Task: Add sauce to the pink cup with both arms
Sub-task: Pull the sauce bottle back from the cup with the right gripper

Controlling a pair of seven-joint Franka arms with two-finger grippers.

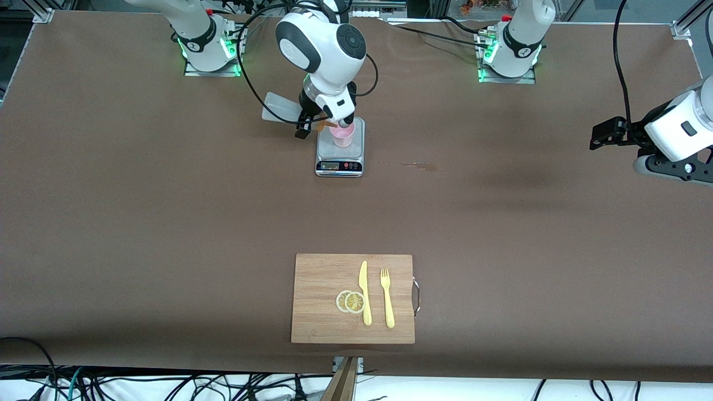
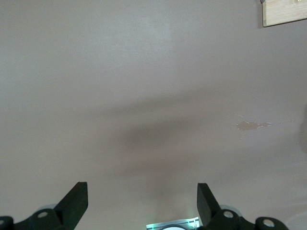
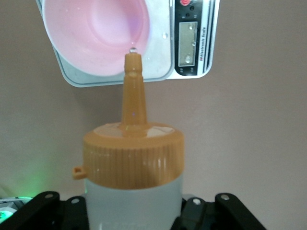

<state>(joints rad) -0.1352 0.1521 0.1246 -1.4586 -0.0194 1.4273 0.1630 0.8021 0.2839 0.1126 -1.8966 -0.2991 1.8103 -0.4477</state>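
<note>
Right gripper (image 1: pixel 312 120) was clamped on sauce bottle (image 3: pixel 134 191), tipped over pink cup (image 1: pixel 343 134) on scale (image 1: pixel 340 161). Right wrist view alone showed a drop at nozzle (image 3: pixel 133 86), 4 o'clock of cup's rim. Left gripper (image 2: pixel 142 201) waited, fingers apart, w/ spill (image 2: pixel 250 125) at 3 o'clock.

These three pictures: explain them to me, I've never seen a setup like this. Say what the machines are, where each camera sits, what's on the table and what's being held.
Two white robot arms stand at a brown table. The wide picture looks down from across the table; the other two come from cameras on each arm's wrist. The right claw is shut on a sauce bottle, tipped with its orange nozzle over a pink cup that stands on a kitchen scale. The left claw waits open over bare table at its own end. Nearer the front camera lies a cutting board with a yellow knife, fork and two lemon slices. A small spill marks the table beside the scale.
</note>
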